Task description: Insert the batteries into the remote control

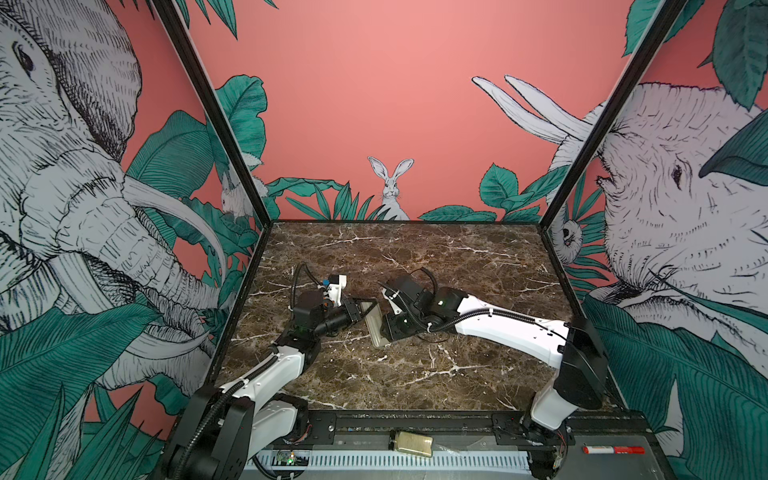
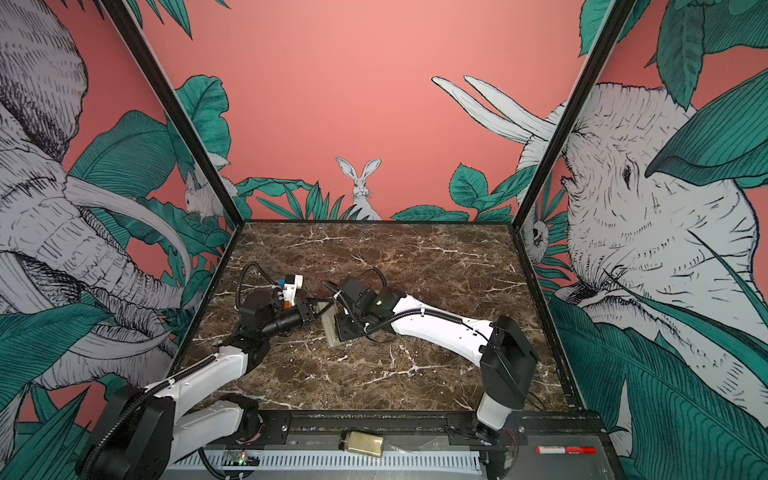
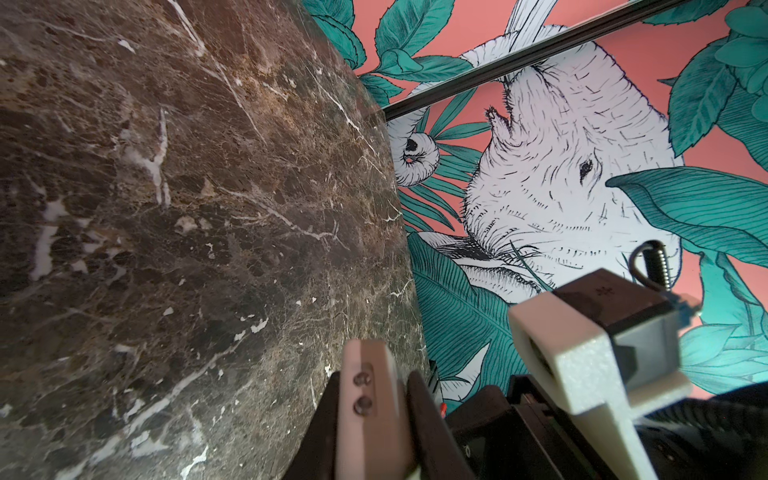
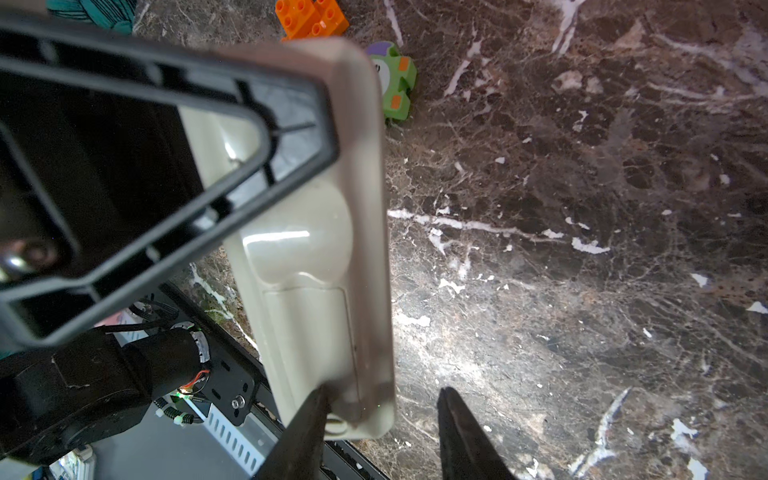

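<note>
The left pincer [image 1: 365, 309] is clamped on the remote control [image 4: 316, 257]. The left wrist view shows its two dark fingers [image 3: 419, 399] pressed against either side of the remote's narrow end. In the right wrist view one of those fingers, a black open frame, lies across the upper part of the remote's beige back.

The right pincer [image 4: 382, 392] has its jaws apart at the remote's other end. One finger [image 4: 307, 428] overlaps the corner of the casing, though I cannot tell whether it touches. The other finger [image 4: 461, 432] stands clear of the remote's edge, with bare stone showing in the gap.

In both top views the remote sits between the two pincers near the middle of the worktop [image 1: 415, 257]. It is held up off the brown marbled surface and runs lengthwise from the left pincer towards the front. Its back faces the right wrist camera: a smooth rounded hump, then a flat rectangular panel with a thin outline.

Beyond the remote's far end, orange building blocks [image 4: 311, 18] and a green toy piece [image 4: 395, 81] lie on the worktop. On the grey ledge in front of the worktop are a small jar [image 1: 411, 444] lying on its side and a red marker [image 1: 613, 449]
</note>
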### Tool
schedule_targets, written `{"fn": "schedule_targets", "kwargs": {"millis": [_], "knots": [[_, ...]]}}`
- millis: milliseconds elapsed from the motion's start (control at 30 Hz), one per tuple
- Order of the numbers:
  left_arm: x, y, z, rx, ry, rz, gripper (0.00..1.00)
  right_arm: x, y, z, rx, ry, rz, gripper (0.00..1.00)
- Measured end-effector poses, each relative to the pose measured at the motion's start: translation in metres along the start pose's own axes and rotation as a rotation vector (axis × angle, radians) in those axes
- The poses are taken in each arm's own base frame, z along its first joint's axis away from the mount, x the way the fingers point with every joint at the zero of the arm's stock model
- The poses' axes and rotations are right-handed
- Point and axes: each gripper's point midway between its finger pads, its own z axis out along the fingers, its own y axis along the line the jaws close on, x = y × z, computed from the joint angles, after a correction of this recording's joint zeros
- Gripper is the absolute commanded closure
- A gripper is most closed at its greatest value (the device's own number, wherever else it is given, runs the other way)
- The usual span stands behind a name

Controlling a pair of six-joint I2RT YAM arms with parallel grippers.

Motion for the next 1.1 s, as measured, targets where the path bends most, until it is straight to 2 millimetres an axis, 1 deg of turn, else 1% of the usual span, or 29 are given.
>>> {"fn": "schedule_targets", "kwargs": {"millis": [200,300,367,600,867,1100], "knots": [[0.002,0.003,0.0,-0.03,0.018,-0.005,1.0,-0.002,0.002,0.0,-0.007,-0.01,-0.006,0.5],[0.0,0.002,0.0,-0.044,0.022,0.002,1.0,-0.008,0.005,-0.001,-0.022,-0.037,-0.014,0.4],[0.0,0.002,0.0,-0.049,0.023,0.0,1.0,-0.012,0.009,-0.002,-0.041,-0.06,-0.02,0.37],[-0.002,0.0,0.001,-0.05,0.019,-0.002,1.0,-0.019,0.02,-0.004,-0.079,-0.099,-0.045,0.36],[-0.007,-0.001,0.003,-0.052,0.012,-0.023,1.0,-0.016,0.019,-0.003,-0.074,-0.088,-0.048,0.35],[-0.008,-0.001,0.004,-0.047,0.008,-0.037,1.0,-0.01,0.014,0.008,-0.056,-0.053,-0.048,0.34]]}}
